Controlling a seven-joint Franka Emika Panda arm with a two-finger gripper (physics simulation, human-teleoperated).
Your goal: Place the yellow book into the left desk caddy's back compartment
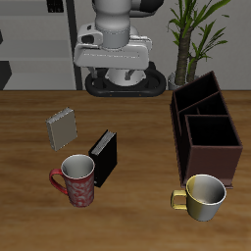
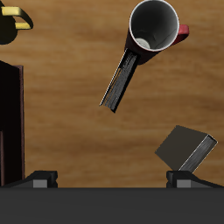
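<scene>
The yellow book, small and greyish-tan, stands on edge on the table behind the red mug; it also shows in the wrist view. The left desk caddy is dark reddish-brown and stands toward the table's other side; its edge shows in the wrist view. Its back compartment, with tall slanted walls, is the end nearest the robot's base. My gripper hangs high near the base, far from the book and the caddy. Its fingertips stand wide apart, open and empty.
A black book stands on edge beside a red mug near the front edge. A yellow-handled mug stands in front of the caddy. A potted plant stands behind the table.
</scene>
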